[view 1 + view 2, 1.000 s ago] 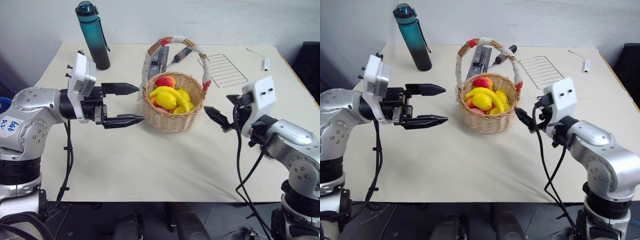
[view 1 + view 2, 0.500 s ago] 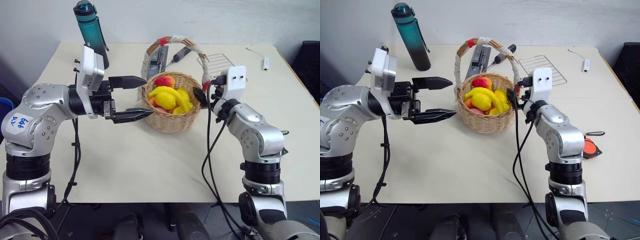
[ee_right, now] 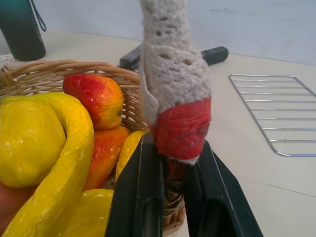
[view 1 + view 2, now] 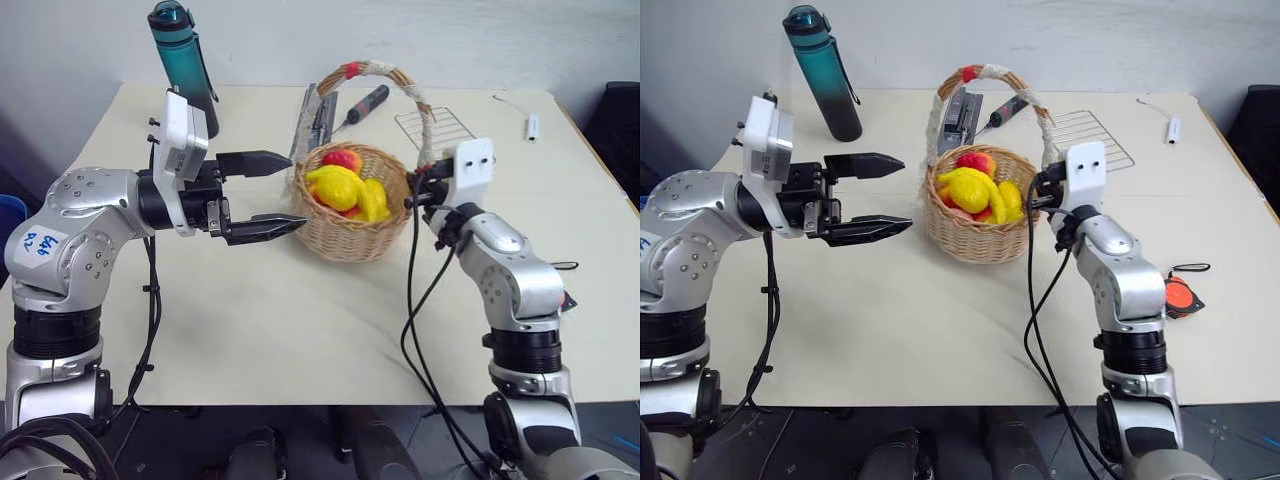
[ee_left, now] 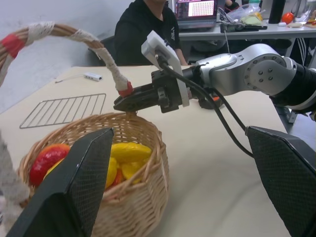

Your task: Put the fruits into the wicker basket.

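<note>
My worry is the wicker basket (image 4: 347, 215) tipping: my right hand (image 3: 173, 173) is clamped on the foot of its handle at the red band, low on one side, so any pull or lift from there could tilt it and roll the fruits (image 4: 345, 188) out onto the table (image 4: 300, 320). The basket sits near the middle of the table, toward the far edge, with the fruits piled inside. My left hand (image 4: 262, 194) hangs wide open just beside the basket's other side, holding nothing.
</note>
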`<move>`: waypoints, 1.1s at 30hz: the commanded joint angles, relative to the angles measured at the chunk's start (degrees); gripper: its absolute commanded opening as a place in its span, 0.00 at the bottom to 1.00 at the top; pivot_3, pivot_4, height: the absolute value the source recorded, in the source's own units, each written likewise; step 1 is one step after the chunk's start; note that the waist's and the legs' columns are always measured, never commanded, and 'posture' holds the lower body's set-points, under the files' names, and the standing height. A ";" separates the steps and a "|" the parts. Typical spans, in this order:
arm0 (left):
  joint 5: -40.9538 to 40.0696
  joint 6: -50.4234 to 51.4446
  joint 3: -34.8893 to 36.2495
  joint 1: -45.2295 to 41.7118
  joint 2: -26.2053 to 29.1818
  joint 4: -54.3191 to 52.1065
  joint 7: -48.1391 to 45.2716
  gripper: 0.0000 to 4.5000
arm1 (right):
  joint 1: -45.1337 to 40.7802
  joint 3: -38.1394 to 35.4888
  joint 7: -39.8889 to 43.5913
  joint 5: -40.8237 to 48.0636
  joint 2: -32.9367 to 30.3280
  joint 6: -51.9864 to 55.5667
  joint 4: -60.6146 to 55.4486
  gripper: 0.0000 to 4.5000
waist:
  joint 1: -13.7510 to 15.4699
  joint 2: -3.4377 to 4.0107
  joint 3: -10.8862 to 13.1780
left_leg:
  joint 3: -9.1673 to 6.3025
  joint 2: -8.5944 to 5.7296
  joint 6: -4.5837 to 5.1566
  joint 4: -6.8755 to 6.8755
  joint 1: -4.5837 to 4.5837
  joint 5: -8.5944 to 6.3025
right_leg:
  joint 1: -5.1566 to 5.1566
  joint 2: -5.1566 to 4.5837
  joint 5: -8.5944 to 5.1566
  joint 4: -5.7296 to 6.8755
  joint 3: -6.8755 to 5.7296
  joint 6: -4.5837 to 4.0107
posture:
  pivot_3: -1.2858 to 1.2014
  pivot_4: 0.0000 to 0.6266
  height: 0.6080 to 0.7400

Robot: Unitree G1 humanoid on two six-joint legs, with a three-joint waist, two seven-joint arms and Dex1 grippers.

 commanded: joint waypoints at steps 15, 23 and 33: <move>-2.87 0.40 1.45 -0.72 -1.56 3.36 -2.02 1.00 | 10.37 -21.55 20.28 1.31 -25.59 -19.43 21.51 0.04 | -0.46 0.06 0.03 | 0.08 -0.06 0.33 0.02 0.13 -0.12 | 0.14 0.04 0.05 -0.01 0.16 0.15 | 0.52 0.24 1.00; -2.87 1.07 1.06 -1.63 -1.90 4.85 -2.89 1.00 | 17.24 -23.01 27.34 3.08 -26.94 -23.27 21.87 0.63 | -0.53 0.08 0.03 | 0.01 -0.03 0.00 0.01 0.18 0.07 | 0.16 0.11 0.05 0.05 0.17 0.15 | 0.52 0.24 1.00; -0.38 -2.11 1.16 -1.80 1.50 8.53 -8.86 1.00 | 38.21 -40.95 61.65 10.06 -51.10 -8.17 28.11 0.99 | 0.55 0.12 0.04 | -0.05 -0.09 0.28 0.02 0.25 -0.08 | 0.36 0.08 0.02 -0.13 0.10 0.19 | 0.52 0.24 1.00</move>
